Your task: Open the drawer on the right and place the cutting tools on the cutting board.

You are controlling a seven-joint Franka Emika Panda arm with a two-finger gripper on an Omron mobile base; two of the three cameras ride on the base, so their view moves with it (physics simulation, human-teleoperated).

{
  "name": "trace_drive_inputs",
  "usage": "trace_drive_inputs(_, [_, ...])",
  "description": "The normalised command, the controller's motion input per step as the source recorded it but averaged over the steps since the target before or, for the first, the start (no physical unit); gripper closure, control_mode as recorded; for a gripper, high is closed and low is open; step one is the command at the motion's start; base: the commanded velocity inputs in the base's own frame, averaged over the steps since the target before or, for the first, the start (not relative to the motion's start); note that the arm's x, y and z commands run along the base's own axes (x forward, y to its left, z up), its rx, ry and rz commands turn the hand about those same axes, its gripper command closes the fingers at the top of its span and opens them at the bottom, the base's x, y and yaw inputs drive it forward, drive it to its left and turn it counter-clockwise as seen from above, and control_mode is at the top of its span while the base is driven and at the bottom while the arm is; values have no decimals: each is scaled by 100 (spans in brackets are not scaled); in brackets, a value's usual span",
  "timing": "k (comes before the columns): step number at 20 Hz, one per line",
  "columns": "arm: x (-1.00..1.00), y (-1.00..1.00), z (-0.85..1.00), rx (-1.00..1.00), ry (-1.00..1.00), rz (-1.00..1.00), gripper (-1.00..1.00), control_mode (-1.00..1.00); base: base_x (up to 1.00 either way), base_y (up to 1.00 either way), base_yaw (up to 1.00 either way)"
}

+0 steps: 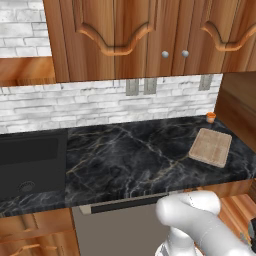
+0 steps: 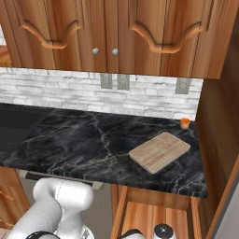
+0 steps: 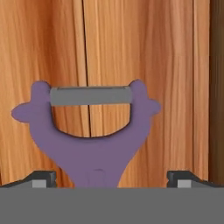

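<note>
One purple peeler lies between your spread, empty gripper tips over the drawer floor; close on its handle next, then lift toward the cutting board.

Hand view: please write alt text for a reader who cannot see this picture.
A purple Y-shaped peeler with a grey metal blade across its fork lies on orange wood, close to the camera. The two dark fingertips of the open claw stand on either side of its handle, not touching it.
</note>
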Motion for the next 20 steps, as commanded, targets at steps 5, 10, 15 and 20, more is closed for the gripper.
trace_drive_inputs(5, [0, 0, -40, 0, 1, 0, 100, -100, 0, 0, 0])
trace_drive_inputs(10, [-11, 0, 18, 1, -5, -1, 100, -100, 0, 0, 0])
trace_drive_inputs(15, [-25, 28, 99, 0, -21, -9, 100, -100, 0, 0, 0])
trace_drive_inputs(20, [-6, 80, 100, 0, -32, -11, 100, -100, 0, 0, 0])
